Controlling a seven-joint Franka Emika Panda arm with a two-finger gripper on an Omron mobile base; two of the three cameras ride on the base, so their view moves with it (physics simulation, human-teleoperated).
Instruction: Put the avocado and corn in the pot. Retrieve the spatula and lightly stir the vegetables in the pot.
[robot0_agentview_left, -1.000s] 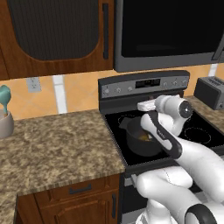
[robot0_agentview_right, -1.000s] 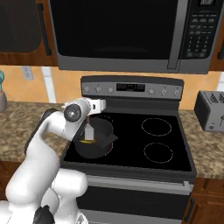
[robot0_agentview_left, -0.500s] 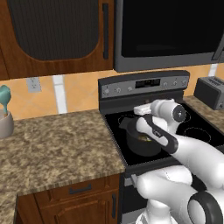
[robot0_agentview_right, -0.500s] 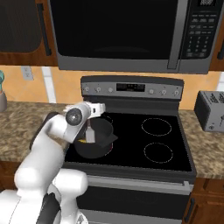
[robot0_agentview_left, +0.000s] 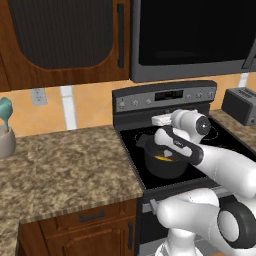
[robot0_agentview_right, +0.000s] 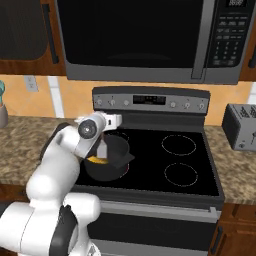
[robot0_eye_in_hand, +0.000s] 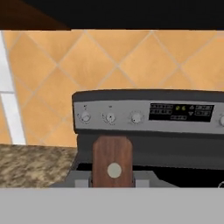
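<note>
One dark grey pot (robot0_agentview_left: 164, 162) sits on the front left burner of the black stove (robot0_agentview_right: 200, 165), close to the stove's left edge and just beside the granite counter (robot0_agentview_left: 65, 165). Something yellow-orange (robot0_agentview_right: 98, 160) lies inside the pot against its wall; what it is cannot be told from these views. The white arm bends over the pot, and its gripper (robot0_agentview_right: 102, 148) hangs above the pot's opening, pointing toward the stove's back panel (robot0_eye_in_hand: 144, 116). The gripper is closed on a wooden handle (robot0_eye_in_hand: 112, 162), brown with a small pale round rivet near its end, seen head-on in the hand view between the finger tips. In the right base view a flat pale blade (robot0_agentview_right: 102, 149) reaches down from the hand into the pot, so the held thing looks like the spatula; whether its tip touches the contents is hidden by the pot's wall. A microwave (robot0_agentview_right: 135, 37) hangs above the stove. A toaster (robot0_agentview_right: 241, 126) stands on the counter at the stove's right edge. At the far left edge of the counter a pale crock (robot0_agentview_left: 6, 142) holds a teal utensil (robot0_agentview_left: 5, 111).
</note>
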